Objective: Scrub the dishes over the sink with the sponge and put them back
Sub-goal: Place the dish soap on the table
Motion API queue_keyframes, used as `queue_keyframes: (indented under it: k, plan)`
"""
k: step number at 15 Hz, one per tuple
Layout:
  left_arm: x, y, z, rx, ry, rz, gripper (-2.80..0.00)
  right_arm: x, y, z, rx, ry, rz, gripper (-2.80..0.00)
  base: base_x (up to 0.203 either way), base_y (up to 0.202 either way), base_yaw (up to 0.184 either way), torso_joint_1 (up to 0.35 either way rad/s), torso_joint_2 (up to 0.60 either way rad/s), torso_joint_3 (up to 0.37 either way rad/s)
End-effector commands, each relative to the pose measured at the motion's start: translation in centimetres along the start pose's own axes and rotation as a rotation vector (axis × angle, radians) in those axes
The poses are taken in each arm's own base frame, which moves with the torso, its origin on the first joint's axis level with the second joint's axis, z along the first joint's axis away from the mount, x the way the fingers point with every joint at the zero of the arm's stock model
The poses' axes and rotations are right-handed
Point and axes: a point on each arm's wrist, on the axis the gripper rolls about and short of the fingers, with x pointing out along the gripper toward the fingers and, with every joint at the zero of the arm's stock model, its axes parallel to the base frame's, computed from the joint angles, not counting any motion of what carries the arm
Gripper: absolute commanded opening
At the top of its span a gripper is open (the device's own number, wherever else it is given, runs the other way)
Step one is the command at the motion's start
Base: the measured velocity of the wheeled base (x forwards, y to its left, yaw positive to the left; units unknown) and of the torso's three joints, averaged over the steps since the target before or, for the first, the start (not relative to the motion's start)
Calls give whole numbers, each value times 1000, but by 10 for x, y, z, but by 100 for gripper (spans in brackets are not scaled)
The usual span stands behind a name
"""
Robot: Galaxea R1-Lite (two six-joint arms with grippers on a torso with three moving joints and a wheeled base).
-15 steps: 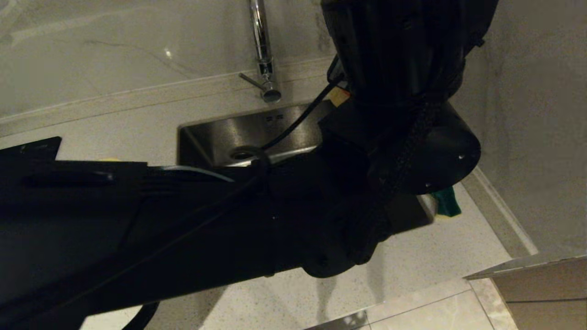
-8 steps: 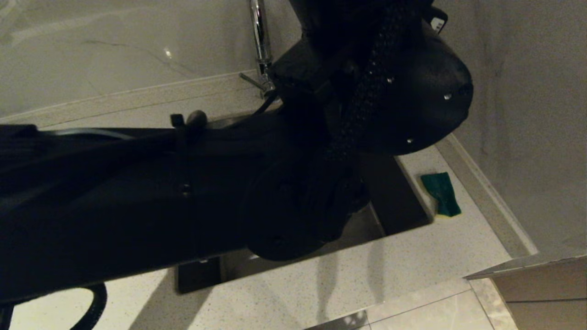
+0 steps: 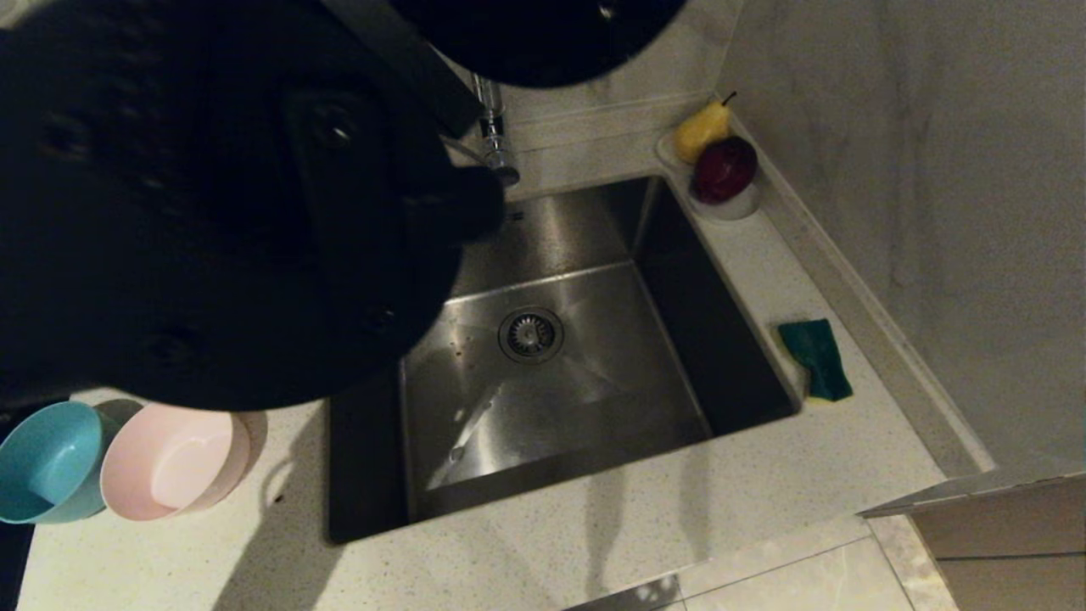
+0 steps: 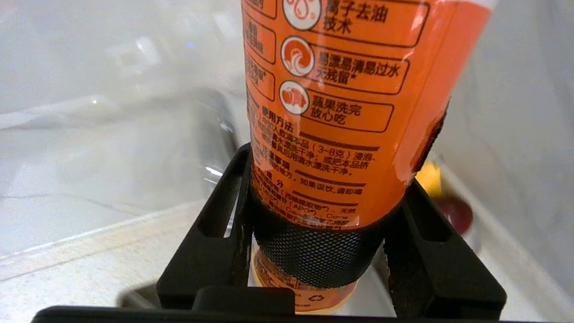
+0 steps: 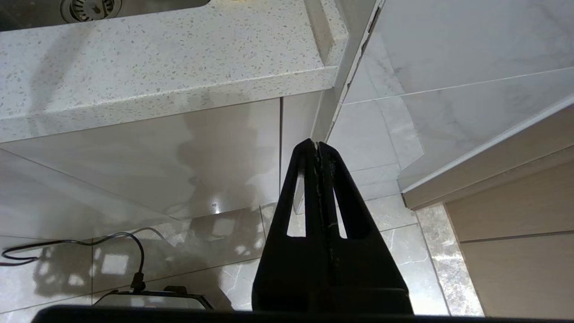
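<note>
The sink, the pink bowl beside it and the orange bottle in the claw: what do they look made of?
Sink: apparently stainless steel, brushed, with grey streaky reflections and a metal drain strainer.
Pink bowl: probably plastic, smooth, matte and evenly coloured.
Orange bottle, gripped by the left gripper: likely plastic under a glossy printed label that catches white glare.

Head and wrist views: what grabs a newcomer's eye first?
The orange bottle clamped in the left gripper fills the left wrist view. In the head view, the left arm blacks out the upper left above the steel sink. The pink bowl and blue bowl sit left of it, the green sponge right.
</note>
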Motion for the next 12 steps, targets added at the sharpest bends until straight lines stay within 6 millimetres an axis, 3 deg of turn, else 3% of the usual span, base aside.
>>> queue_keyframes:
  k: [1, 5, 8, 12]
  plan:
    - [-3, 31, 25, -56, -30, 39, -280, 0, 0, 0, 0, -2, 1, -280, 0, 0, 0, 0, 0, 0]
    - [-12, 79, 59, -134, -73, 85, -280, 0, 0, 0, 0, -2, 1, -280, 0, 0, 0, 0, 0, 0]
    - [-23, 107, 63, -123, -67, 92, -280, 0, 0, 0, 0, -2, 1, -280, 0, 0, 0, 0, 0, 0]
    - [-18, 150, 58, -71, -76, 214, -280, 0, 0, 0, 0, -2, 1, -280, 0, 0, 0, 0, 0, 0]
